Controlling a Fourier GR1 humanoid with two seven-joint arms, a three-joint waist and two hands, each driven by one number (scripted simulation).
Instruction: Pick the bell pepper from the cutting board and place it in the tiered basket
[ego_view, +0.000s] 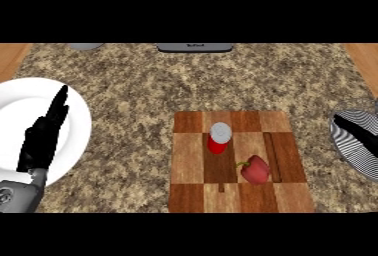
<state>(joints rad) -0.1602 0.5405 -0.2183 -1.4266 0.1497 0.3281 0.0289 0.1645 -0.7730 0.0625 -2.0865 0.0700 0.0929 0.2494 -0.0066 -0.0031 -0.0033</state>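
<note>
The bell pepper (255, 170) lay on the cutting board (188, 197), towards its right-hand side, well to the right of the left hand's fingers (57, 107) and somewhat nearer the robot than their tips. The left hand (40, 142) rested over the white plate (22, 100) at the view's left, its fingers straight and pointing up, holding nothing. A red can (218, 138) with a pale lid stood on the same board, up and to the left of the pepper, near it but apart. The striped tiered basket (343, 147) sat at the right edge of the bench (148, 75), farther from those fingers than the pepper was. A black shape (359, 132) crossed the basket; that was the right hand. The pepper looked small and was likely light, with a smooth, rounded skin that could slide between the fingers, and hollow enough to give a little if squeezed. Its green stem (241, 163) pointed up and to the left, towards the can, and seemed too thin to lift by. The sounder hold would probably be across the widest part of the red body, fingers on one flank and thumb on the other. Coming in from the side away from the can would keep the can from being knocked.
</note>
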